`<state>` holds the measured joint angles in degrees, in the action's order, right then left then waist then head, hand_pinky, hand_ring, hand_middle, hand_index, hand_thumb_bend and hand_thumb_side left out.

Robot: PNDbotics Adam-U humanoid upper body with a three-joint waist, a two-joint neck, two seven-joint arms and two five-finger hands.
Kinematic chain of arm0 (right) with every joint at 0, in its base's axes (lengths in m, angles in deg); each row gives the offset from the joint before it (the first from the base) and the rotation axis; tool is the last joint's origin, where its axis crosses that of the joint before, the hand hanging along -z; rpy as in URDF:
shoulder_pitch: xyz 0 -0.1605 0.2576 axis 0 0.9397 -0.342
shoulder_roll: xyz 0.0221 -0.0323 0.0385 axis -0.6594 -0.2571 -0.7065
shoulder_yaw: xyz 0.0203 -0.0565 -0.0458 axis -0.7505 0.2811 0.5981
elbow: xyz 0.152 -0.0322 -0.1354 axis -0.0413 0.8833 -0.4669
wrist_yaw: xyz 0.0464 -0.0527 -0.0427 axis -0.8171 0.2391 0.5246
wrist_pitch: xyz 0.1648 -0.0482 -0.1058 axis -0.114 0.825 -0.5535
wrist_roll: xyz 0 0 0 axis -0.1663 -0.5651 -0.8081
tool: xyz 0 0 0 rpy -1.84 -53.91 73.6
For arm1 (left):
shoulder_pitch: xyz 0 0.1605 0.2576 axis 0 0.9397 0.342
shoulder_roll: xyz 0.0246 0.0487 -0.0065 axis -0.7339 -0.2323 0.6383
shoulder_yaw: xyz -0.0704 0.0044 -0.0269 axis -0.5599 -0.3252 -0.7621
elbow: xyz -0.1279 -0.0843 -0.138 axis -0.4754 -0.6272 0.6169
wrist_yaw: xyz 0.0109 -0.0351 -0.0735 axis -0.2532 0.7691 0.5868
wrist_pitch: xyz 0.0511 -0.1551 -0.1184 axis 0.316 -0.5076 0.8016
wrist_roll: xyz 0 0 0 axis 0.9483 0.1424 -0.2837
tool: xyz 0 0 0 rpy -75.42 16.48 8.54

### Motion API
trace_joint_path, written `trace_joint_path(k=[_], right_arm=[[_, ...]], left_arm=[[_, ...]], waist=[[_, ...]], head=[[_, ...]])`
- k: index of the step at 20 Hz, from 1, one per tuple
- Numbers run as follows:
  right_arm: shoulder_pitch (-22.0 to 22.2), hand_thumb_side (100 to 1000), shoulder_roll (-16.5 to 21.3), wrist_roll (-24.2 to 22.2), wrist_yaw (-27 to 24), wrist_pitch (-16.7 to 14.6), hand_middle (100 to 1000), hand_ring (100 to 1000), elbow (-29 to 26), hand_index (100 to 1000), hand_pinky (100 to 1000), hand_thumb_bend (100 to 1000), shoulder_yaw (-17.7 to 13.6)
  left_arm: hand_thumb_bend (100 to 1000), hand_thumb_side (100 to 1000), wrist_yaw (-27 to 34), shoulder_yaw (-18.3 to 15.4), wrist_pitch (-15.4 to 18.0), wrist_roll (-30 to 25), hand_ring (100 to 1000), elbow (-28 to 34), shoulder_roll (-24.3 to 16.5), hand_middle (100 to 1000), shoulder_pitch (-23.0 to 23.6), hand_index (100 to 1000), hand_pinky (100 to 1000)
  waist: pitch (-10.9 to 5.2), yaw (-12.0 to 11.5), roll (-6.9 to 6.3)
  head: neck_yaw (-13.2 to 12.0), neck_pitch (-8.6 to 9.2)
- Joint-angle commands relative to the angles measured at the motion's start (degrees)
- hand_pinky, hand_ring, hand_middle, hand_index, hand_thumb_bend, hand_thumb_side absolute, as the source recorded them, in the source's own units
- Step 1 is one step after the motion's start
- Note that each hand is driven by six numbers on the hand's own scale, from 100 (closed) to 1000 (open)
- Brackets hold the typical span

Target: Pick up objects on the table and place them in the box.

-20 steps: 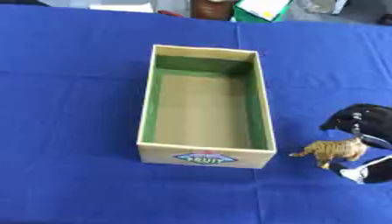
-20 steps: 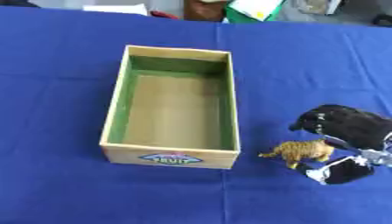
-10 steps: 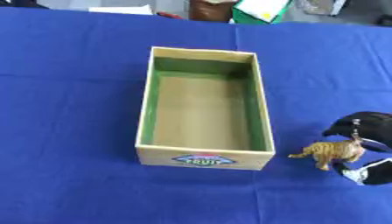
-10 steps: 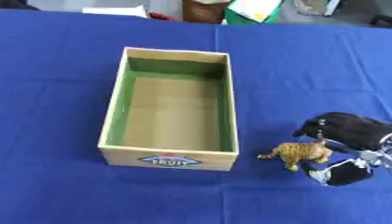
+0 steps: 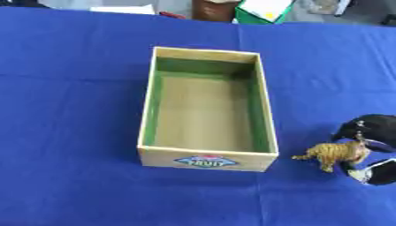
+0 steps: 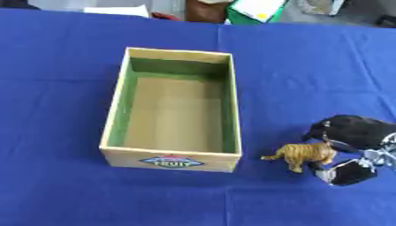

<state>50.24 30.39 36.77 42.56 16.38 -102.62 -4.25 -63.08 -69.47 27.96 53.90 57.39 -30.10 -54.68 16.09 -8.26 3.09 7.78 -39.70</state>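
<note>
One open cardboard box [image 6: 114, 119] with green inner walls sits at the centre of one blue table [image 6: 70, 57], one toy tiger [image 6: 302, 154] stands at its four o'clock, and one robot hand [image 6: 352, 141] shows at four o'clock too.

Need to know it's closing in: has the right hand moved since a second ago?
Yes. The right hand has dropped toward the near edge beside the tiger, judged against the box.
</note>
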Motion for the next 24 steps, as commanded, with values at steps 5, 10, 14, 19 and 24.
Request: trace_joint_path(k=[5,10,14,19,24], right_arm=[[-1.2,558,1.6,5.9,-1.0,0.6,470,772,-1.5,586,852,100,-1.0],[-1.4,519,1.6,10.2,-1.2,3.4,317,647,-2.8,456,779,100,-1.3],[-1.3,528,1.5,13.8,-3.2,5.5,269,586,-2.3,407,743,100,-0.6],[-2.2,521,2.0,18.3,-5.1,7.4,239,549,-2.8,369,718,100,-0.8],[-3.3,474,2.7,22.6,-5.4,9.1,238,540,-3.0,363,717,100,-1.1]], left_arm=[[100,462,0.1,0.1,0.0,-0.3,555,1.0,-0.6,530,-0.7,678,493],[100,460,0.0,0.2,0.0,-0.5,556,1.0,-0.6,531,-0.7,679,493],[100,458,0.0,0.2,0.0,-0.8,556,1.0,-0.5,531,-0.8,679,493],[100,454,-0.1,0.2,0.0,-1.0,556,1.0,-0.6,532,-0.9,680,493],[100,448,-0.2,0.2,0.0,-1.0,557,1.0,-0.6,532,-0.9,682,493]], waist=[[-0.74,-0.1,-0.23],[-0.73,-0.2,-0.22],[-0.65,-0.3,-0.2],[-0.71,-0.5,-0.14],[-0.78,-0.6,-0.04]], head=[[0.2,0.33],[0.2,0.34],[0.2,0.33],[0.3,0.45],[0.3,0.51]])
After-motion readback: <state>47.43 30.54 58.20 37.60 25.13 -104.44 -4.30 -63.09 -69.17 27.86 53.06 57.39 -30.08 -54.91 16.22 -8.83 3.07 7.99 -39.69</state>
